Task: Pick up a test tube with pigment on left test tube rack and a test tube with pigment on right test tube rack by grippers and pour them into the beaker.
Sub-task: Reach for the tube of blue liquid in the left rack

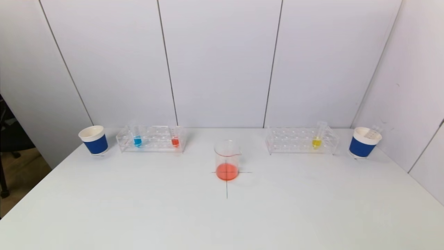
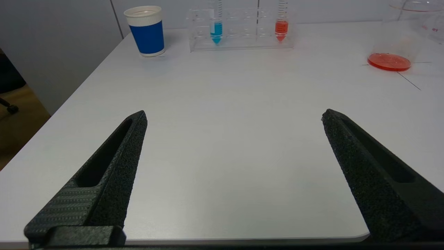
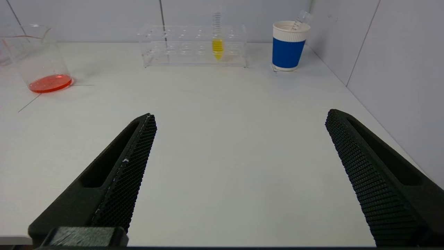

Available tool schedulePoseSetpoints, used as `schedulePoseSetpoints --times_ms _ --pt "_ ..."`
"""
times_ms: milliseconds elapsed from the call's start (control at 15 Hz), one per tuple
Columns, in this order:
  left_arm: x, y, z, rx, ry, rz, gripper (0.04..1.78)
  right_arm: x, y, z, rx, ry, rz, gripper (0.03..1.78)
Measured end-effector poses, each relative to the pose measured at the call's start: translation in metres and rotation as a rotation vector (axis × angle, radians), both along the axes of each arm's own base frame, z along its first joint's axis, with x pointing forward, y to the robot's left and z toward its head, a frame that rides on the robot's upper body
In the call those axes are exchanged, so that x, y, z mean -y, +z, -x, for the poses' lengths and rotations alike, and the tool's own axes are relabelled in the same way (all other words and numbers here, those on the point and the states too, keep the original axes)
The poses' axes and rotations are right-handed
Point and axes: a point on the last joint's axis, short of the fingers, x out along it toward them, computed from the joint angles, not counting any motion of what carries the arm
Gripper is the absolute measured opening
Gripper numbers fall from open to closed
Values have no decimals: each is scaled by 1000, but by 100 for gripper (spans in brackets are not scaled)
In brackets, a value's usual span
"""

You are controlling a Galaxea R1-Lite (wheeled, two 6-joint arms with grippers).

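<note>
White table (image 1: 138, 208) w/ black cross (image 1: 227, 180), grey panelled walls (image 1: 222, 62).

White table (image 1: 138, 208). Clear glass beaker (image 1: 227, 156) w/ red-orange liquid. Clear acrylic rack at 10 o'clock (image 1: 151, 139): blue, red pigments; rack at 2 o'clock (image 1: 301, 139): yellow. Blue-banded white paper cups (image 1: 94, 140). Black textured grippers (image 2: 234, 116).

Along the far edge of the tabletop (image 1: 138, 208) stand, from left to right, a cup (image 1: 94, 140), the left test tube rack (image 1: 151, 139), the right test tube rack (image 1: 301, 140) and a second cup (image 1: 364, 142) near the far right corner. The left rack holds two tubes (image 1: 137, 137), one toward each end, and the right rack holds one tube (image 1: 318, 136) toward its right end. The beaker (image 1: 227, 160) stands between the racks, nearer the front edge.
</note>
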Motion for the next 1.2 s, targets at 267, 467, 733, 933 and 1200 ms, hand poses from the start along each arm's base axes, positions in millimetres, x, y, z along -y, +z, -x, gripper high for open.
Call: schedulePoseSetpoints --times_ms 267,467,733,933,1200 --pt "0 4 2 8 -3 -13 176 0 0 0 0 0 0 177" --pt "0 23 10 34 -13 -15 176 0 0 0 0 0 0 177" --pt "1 69 22 66 -67 -14 176 0 0 0 0 0 0 177" --pt "0 112 20 85 -89 -5 176 0 0 0 0 0 0 177" --pt "0 156 -4 64 -120 -1 176 0 0 0 0 0 0 177"
